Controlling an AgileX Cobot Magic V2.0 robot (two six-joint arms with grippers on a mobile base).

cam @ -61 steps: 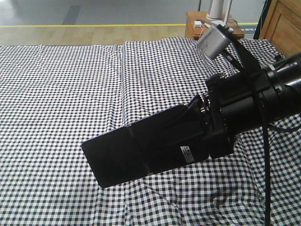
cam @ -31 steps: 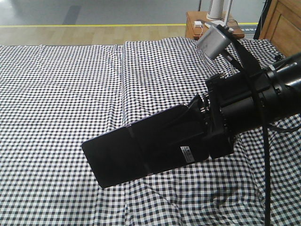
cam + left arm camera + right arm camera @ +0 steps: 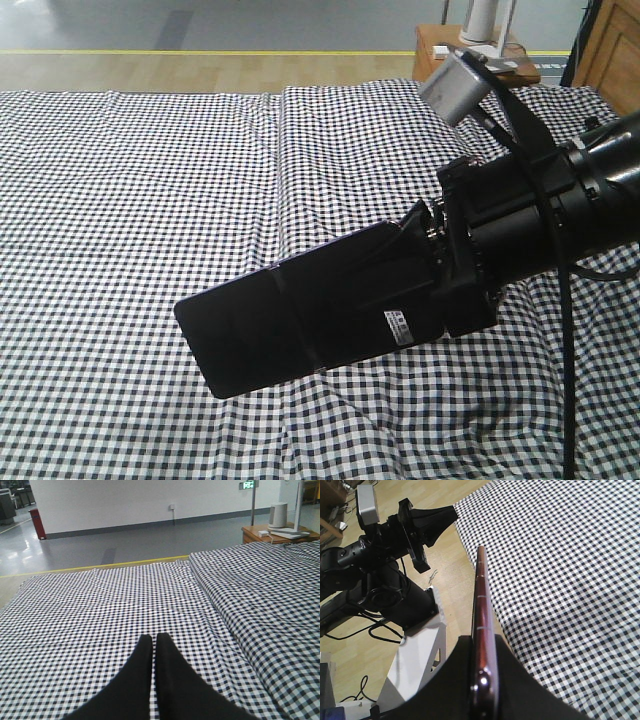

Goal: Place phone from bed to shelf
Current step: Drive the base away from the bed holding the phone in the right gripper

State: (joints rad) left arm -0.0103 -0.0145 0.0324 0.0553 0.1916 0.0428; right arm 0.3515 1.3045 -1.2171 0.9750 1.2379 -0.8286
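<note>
The phone (image 3: pixel 235 335), black and glossy, hangs above the bed (image 3: pixel 120 200) in the front view. My right gripper (image 3: pixel 300 320) is shut on it, and its free end sticks out to the left. From the right wrist, the phone's pinkish edge (image 3: pixel 481 595) stands upright between the right gripper's (image 3: pixel 482 639) black fingers. My left gripper (image 3: pixel 153 639) points toward the checked bed (image 3: pixel 100 600), shut with nothing in it. It also shows in the right wrist view as the left gripper (image 3: pixel 445 514), over the floor beside the bed (image 3: pixel 570 555). The shelf is out of view.
An orange-brown nightstand (image 3: pixel 432 60) stands behind the bed's far right corner, with a white cylinder (image 3: pixel 278 515) on it. A wooden cabinet (image 3: pixel 615 45) is at the far right. My white base (image 3: pixel 420 655) and cables sit on the wooden floor.
The bed and nightstand have slid to the right in the front view, so the view has turned slightly left. The right gripper still holds the phone in the same pose.
</note>
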